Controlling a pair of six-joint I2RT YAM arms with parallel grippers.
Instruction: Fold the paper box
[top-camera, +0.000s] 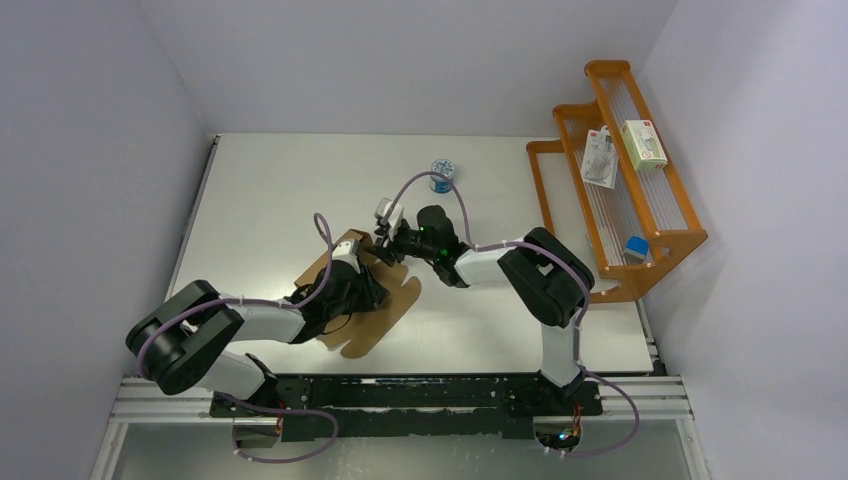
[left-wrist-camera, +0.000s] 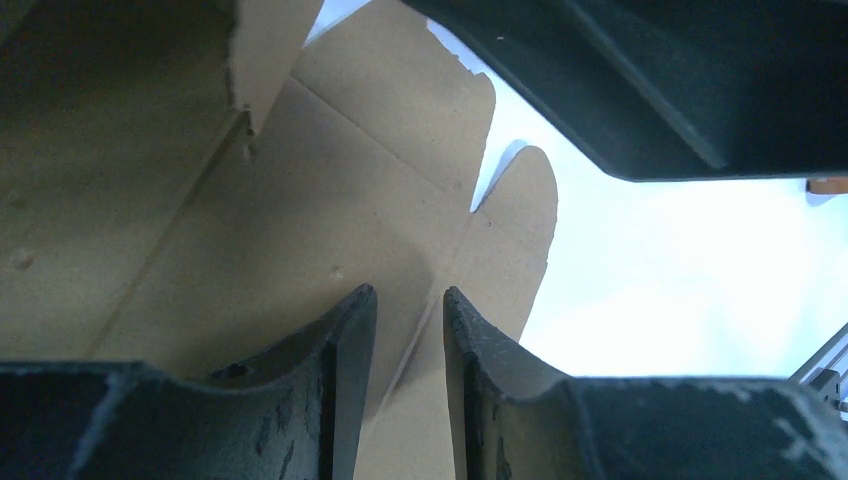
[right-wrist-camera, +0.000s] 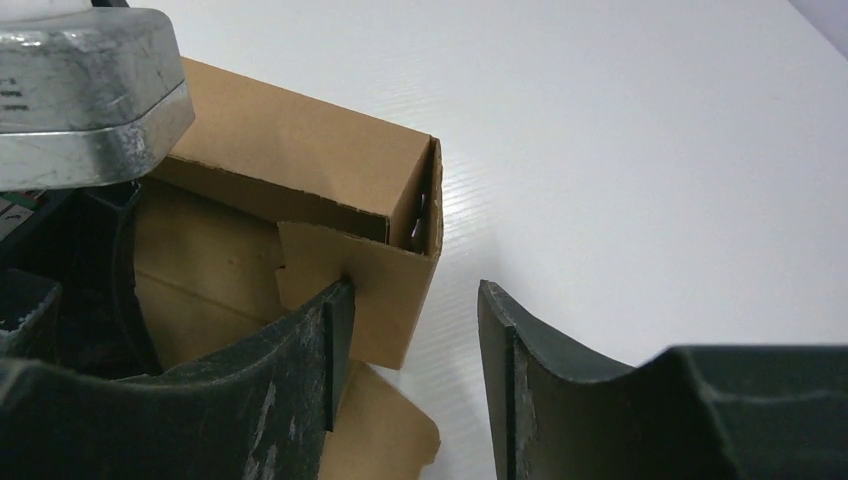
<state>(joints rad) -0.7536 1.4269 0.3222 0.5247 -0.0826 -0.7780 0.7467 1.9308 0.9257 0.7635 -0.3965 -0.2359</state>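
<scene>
The paper box (top-camera: 378, 312) is lying half-formed on the counter (top-camera: 270, 190) between the arms, with one wall standing and its flaps lying flat. The right gripper (right-wrist-camera: 415, 288) is gaping, released, around the raised corner. The left gripper (left-wrist-camera: 410, 295) is sitting narrowly parted over the base panel, visibly pinching nothing. The thin cardboard is probably light, springy at its creases and easily crushed, so pinching flap edges near the folds looks best.

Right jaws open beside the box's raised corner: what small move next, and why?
Probably slide the right gripper onto the raised corner of the paper box and close on that wall: its jaws stand open with one finger at the cardboard, and flaps under the left gripper lie flat.
</scene>
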